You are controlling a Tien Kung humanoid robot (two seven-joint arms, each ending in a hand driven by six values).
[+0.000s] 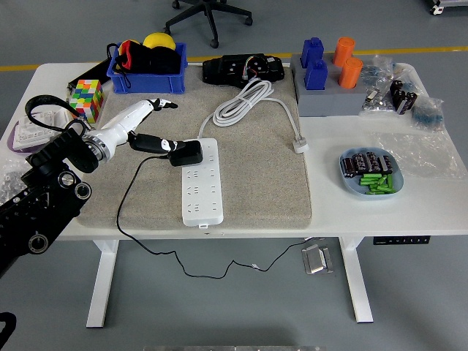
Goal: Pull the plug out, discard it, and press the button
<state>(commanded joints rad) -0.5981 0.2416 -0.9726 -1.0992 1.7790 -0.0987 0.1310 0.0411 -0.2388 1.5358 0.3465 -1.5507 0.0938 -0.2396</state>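
Note:
A black plug adapter (pixel 187 153) sits in the far end of a white power strip (pixel 201 186), which lies lengthwise on a grey mat (pixel 263 190). The adapter's thin black cable (pixel 126 201) runs left and off the table's near edge. My left hand (pixel 143 123), white with dark fingertips, is just left of the adapter. Its fingers (pixel 159 104) point away to the upper right, while one dark finger (pixel 152 142) reaches to the adapter's left side and seems to touch it. Nothing is clasped. The right arm is out of view.
The strip's white cord (pixel 241 102) lies coiled on the mat's far side. A blue bin (pixel 146 69) and a colour cube (pixel 88 99) stand behind my hand. A black device (pixel 245 69), a grey tray of blocks (pixel 329 102) and a blue dish (pixel 371 175) lie to the right.

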